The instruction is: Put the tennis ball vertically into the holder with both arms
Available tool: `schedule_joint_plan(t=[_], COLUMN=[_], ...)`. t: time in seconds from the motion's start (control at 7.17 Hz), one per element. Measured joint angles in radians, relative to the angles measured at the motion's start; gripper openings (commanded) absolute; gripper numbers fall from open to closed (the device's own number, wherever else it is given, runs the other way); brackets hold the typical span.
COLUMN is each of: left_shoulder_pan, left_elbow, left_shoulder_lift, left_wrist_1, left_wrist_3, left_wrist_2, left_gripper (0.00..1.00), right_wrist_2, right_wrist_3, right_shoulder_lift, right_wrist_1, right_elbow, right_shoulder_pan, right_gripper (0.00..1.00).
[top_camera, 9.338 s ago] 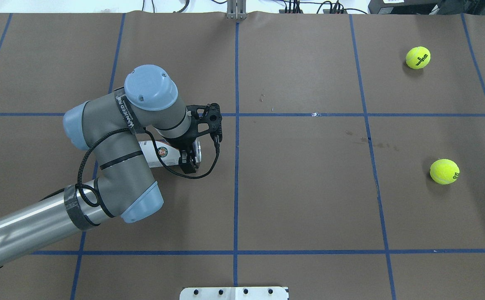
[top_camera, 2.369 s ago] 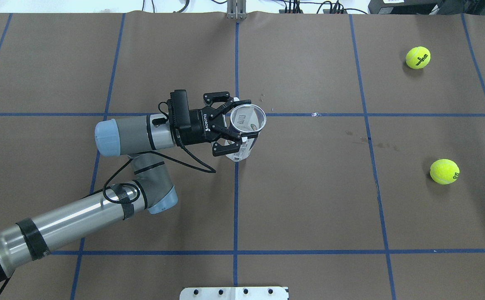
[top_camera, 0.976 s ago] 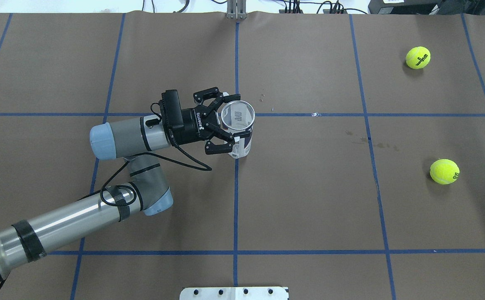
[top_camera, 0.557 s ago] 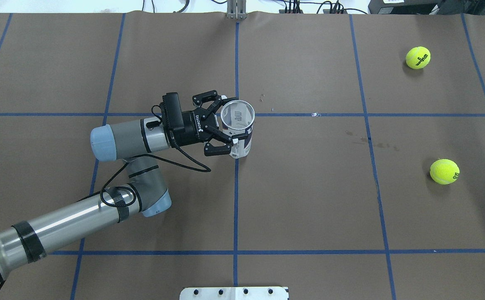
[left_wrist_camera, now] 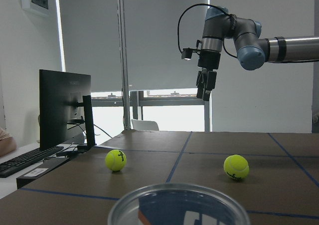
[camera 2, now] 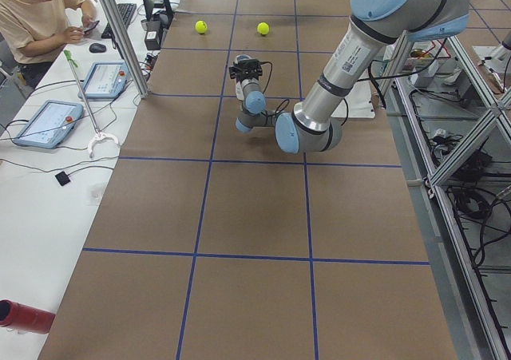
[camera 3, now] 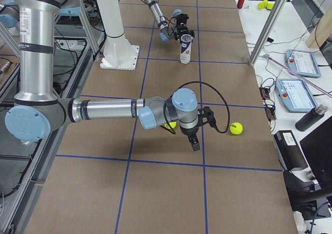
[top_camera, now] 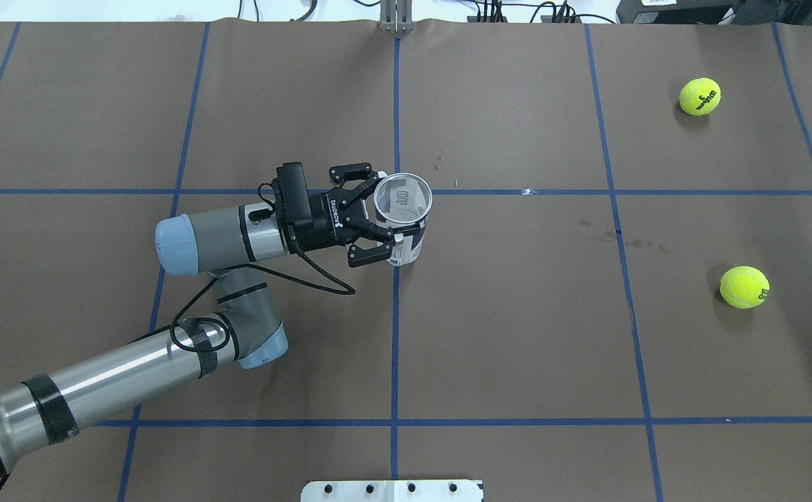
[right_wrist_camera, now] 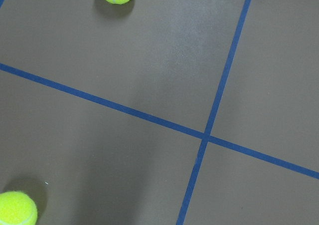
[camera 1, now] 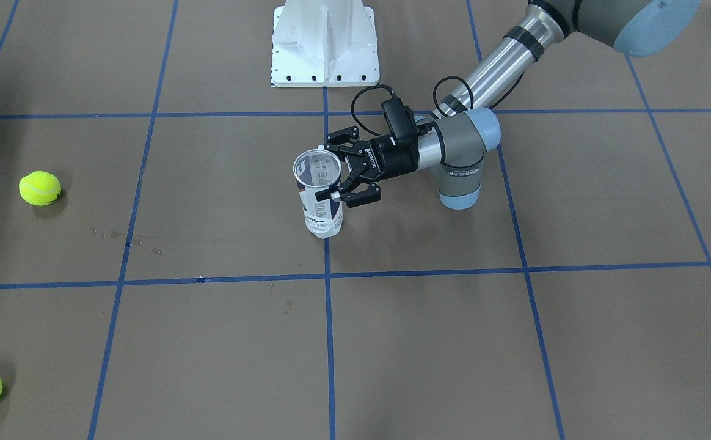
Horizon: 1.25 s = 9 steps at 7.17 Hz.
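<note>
The holder (top_camera: 406, 240), a clear can with a white and navy label, stands upright near the table's middle, mouth (camera 1: 317, 169) up. My left gripper (top_camera: 380, 216) comes in level from the side and is shut on the holder's upper part; it also shows in the front view (camera 1: 338, 174). The can's rim (left_wrist_camera: 179, 205) fills the bottom of the left wrist view. Two yellow tennis balls (top_camera: 700, 96) (top_camera: 744, 286) lie on the right side of the table. My right gripper (camera 3: 195, 145) hangs pointing down above the table between them. I cannot tell whether it is open or shut.
A white pedestal base (camera 1: 325, 43) stands at the robot's side of the table. Blue tape lines (top_camera: 395, 335) grid the brown table cover. An operator (camera 2: 36, 17), tablets (camera 2: 48, 123) and a red bottle (camera 2: 24, 316) are at the desk along the table's far side.
The holder went from lying under my left gripper to standing upright in it. In the last second it shifted slightly right. The balls have not moved.
</note>
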Motion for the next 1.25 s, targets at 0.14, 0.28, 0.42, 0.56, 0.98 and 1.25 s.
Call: schedule_joint_plan(t=[0.14,0.28,0.42,0.56,0.98,1.25], left_shoulder_pan=[0.0,0.001,0.001,0.001,0.001,0.001], left_elbow=[-0.001,-0.003,-0.003,-0.004,-0.005,-0.008], left_shoulder_lift=[0.0,0.0,0.0,0.0,0.0,-0.001], left_wrist_1=[0.0,0.0,0.0,0.0,0.0,0.0], left_wrist_3=[0.0,-0.001,-0.001,-0.002,-0.002,-0.002], left_wrist_2=[0.001,0.001,0.001,0.001,0.001,0.001], left_gripper=[0.8,0.79,0.8,0.8,0.8,0.8], right_wrist_2=[0.001,0.005,0.02,0.038,-0.026,-0.242], right_wrist_3=[0.001,0.017,0.071,0.166,0.622,0.907], right_shoulder_lift=[0.001,-0.002,-0.014,-0.044,-0.154,-0.165], right_wrist_1=[0.0,0.001,0.003,0.032,0.34,0.442], right_elbow=[0.006,0.021,0.048,0.078,0.109,0.119], right_shoulder_pan=[0.0,0.0,-0.003,-0.023,-0.234,-0.489], right_gripper=[1.0,1.0,1.0,0.99,0.99,1.0])
